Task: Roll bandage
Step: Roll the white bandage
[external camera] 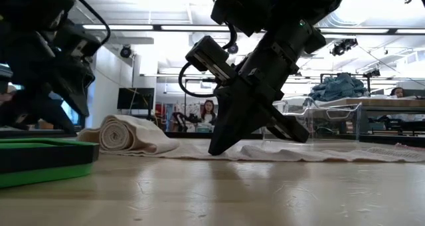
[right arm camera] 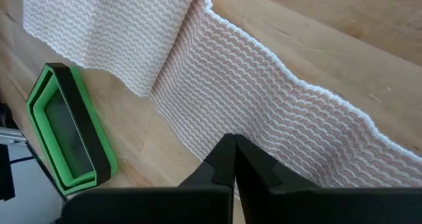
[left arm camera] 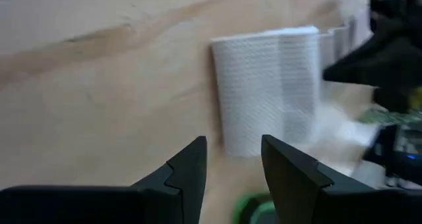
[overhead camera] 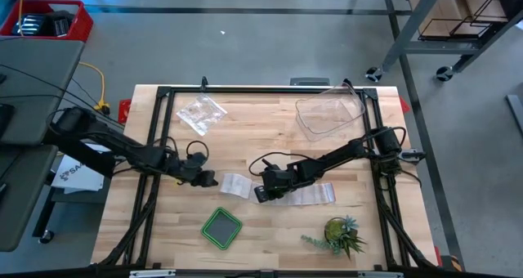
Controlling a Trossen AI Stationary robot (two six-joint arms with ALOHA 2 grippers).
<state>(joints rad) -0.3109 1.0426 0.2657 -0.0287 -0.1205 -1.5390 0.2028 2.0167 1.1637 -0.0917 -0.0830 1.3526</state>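
The bandage lies on the wooden table, partly rolled. Its white roll (overhead camera: 235,185) rests on its side near the middle, and the unrolled strip (overhead camera: 315,195) runs flat toward the table's right. My right gripper (overhead camera: 260,195) is shut, its tips down on the strip just right of the roll (external camera: 123,134). My left gripper (overhead camera: 208,180) stands open just left of the roll (left arm camera: 267,92), touching nothing; the roll lies a little ahead of its fingertips (left arm camera: 234,148). My right gripper presses its shut fingertips (right arm camera: 227,155) down on the flat strip (right arm camera: 264,118), close to where it leaves the roll. The fingers slant down from the table's right. The strip lies flat on the table under them (external camera: 216,149), a single layer.
A green square container (overhead camera: 221,227) sits near the front, close to the roll. A small potted plant (overhead camera: 339,234) stands at the front right. A clear plastic tub (overhead camera: 329,114) and a crinkly clear bag (overhead camera: 201,113) lie toward the back. A black frame (overhead camera: 163,94) borders the table.
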